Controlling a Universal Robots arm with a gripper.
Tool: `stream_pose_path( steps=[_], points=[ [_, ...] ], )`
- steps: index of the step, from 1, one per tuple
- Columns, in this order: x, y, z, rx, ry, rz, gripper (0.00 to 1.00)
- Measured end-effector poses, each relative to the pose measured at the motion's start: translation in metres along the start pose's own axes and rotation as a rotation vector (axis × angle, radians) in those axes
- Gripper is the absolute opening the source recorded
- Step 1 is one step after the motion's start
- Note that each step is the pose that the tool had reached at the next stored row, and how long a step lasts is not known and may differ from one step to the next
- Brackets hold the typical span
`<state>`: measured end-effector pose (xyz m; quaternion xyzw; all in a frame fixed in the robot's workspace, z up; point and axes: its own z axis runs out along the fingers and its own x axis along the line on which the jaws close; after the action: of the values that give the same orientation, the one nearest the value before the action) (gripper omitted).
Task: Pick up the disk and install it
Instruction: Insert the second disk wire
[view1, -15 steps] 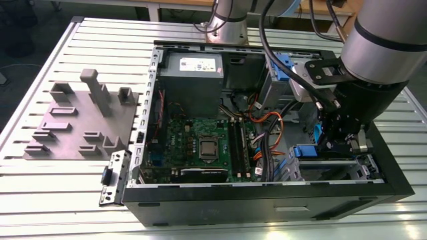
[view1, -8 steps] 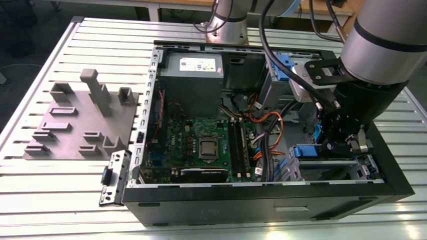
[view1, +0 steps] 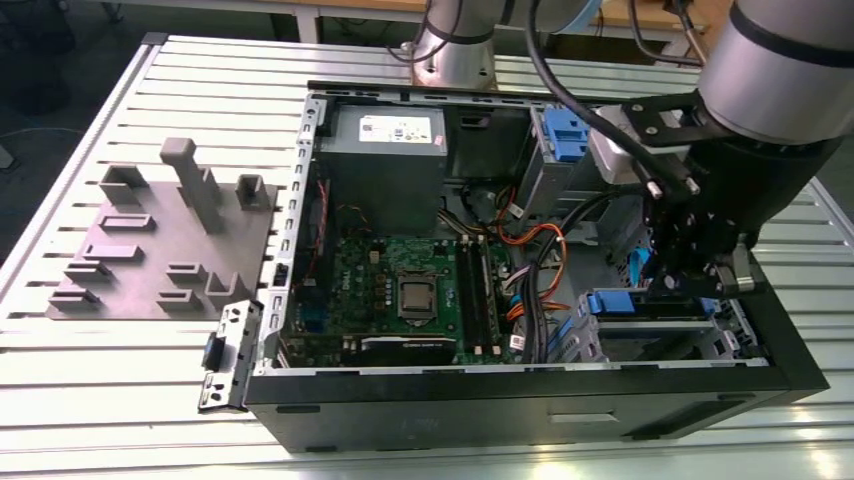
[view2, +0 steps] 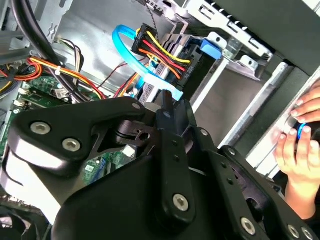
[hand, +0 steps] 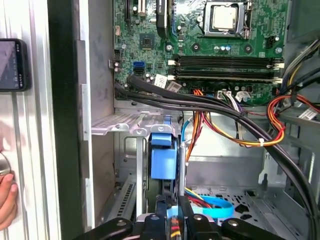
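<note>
1. The robot's gripper (view1: 701, 262) is down inside the open computer case (view1: 534, 395), at the drive cage on the exterior view's right, with the arm reaching over the case wall.

2. In the first wrist view the disk (hand: 163, 162) stands on edge directly ahead of the gripper (hand: 172, 215); its blue bracket shows between the cage's metal rails, and the black fingers (hand: 161, 212) close in narrowly on its near end. The jaws appear nearly shut on the bracket, though the contact itself is partly hidden.

3. In the second wrist view the disk (view2: 172, 75) carries a blue data cable (view2: 131, 59) and a bundle of red, yellow and black power wires (view2: 160, 50) at the end close to the gripper (view2: 167, 102).

4. The motherboard (hand: 210, 45) lies beyond the cage, past thick black cables (hand: 200, 102) that cross just over the bay.

5. A person's hand (view2: 300, 145) rests outside the case wall, off to the gripper's side.

6. Judged from these views, the disk is entering or nearly seated in its bay. Doing this step well means keeping the drive square to the rails, pushing straight along the slot, and keeping the loose cables from being trapped between bracket and cage.

7. The hand near the case calls for slow, controlled motion.
</note>
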<state>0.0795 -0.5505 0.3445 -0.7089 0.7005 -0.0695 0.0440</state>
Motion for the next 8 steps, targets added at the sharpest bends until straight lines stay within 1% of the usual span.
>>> stream_pose_path(
  steps=[2, 4, 6, 8],
  points=[
    [0.0000, -0.0006, -0.0035, -0.0013, 0.0001, 0.000, 0.24],
    [-0.0001, -0.0006, -0.0035, -0.0017, -0.0010, 0.000, 0.23],
    [-0.0001, -0.0006, -0.0036, -0.0019, -0.0020, 0.000, 0.11],
    [-0.0001, -0.0006, -0.0036, -0.0019, -0.0032, 0.000, 0.11]
  ],
)
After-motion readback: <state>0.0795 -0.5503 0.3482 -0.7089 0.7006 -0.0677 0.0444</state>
